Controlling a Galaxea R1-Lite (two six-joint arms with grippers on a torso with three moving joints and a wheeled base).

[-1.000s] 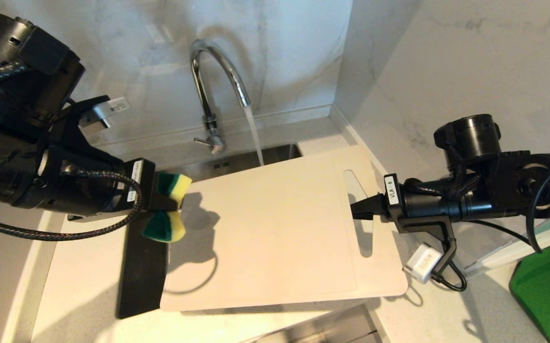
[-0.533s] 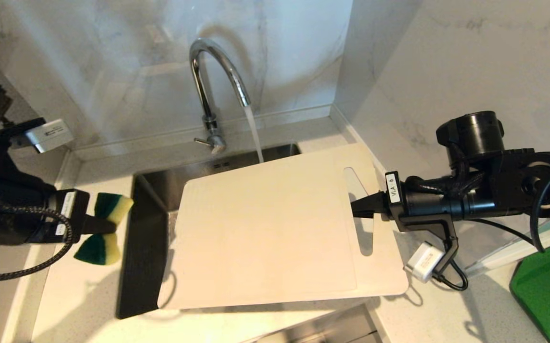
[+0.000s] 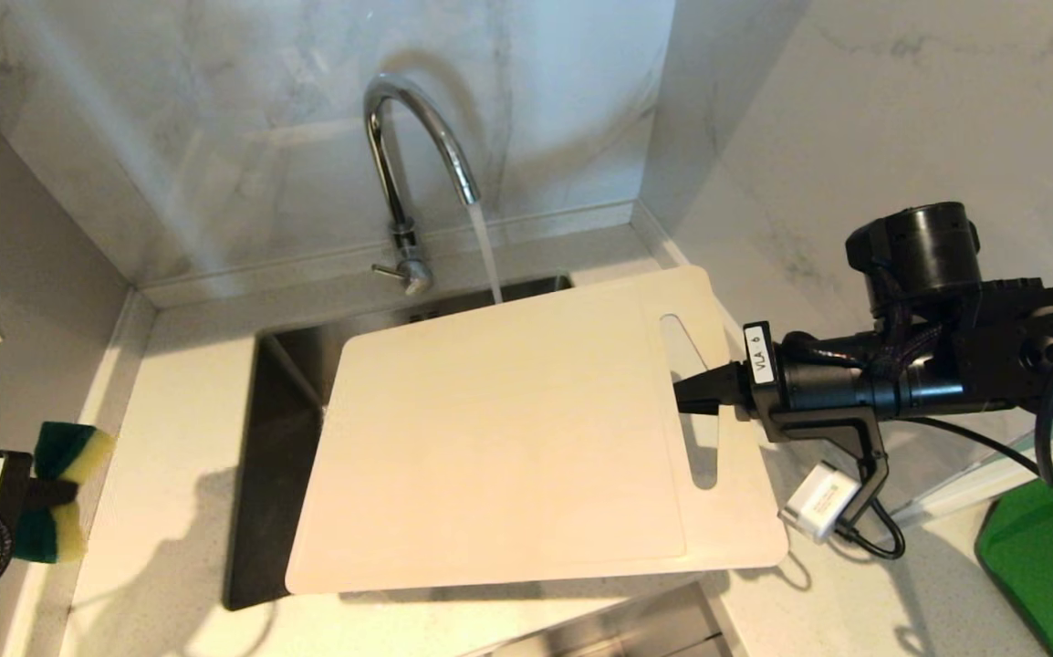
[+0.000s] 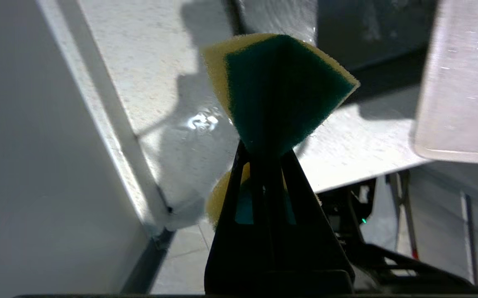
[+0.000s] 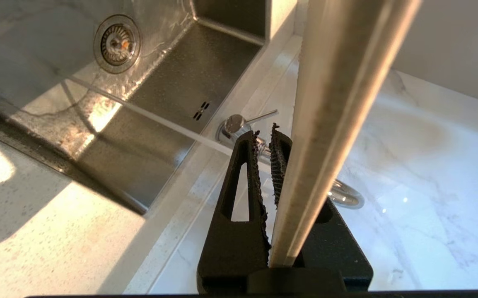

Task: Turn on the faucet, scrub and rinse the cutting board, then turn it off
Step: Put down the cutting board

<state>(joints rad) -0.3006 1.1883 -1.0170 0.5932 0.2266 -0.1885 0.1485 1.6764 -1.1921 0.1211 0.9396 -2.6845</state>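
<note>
Over the sink (image 3: 276,456): cutting board (image 3: 508,438), clamped by right end effector (image 3: 686,394) in front of running faucet (image 3: 417,146); left end effector (image 3: 43,493), closed on sponge (image 3: 61,488), above bench (image 3: 161,411).

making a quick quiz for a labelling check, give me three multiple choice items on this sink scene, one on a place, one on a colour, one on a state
1. Where is the left gripper?
A. over the cutting board
B. at the far left, over the counter beside the sink
C. at the faucet lever

2. What colours is the sponge?
A. pink and white
B. plain blue
C. green and yellow

3. What state is the faucet in?
A. running
B. off
C. hidden by the board

Answers
1. B: in the head view it sits at the left edge, well clear of the cutting board.
2. C: the left wrist view shows a green face with yellow foam, pinched in the shut fingers.
3. A: a stream of water falls from the spout behind the board, which the right gripper holds at its slotted end.
</note>
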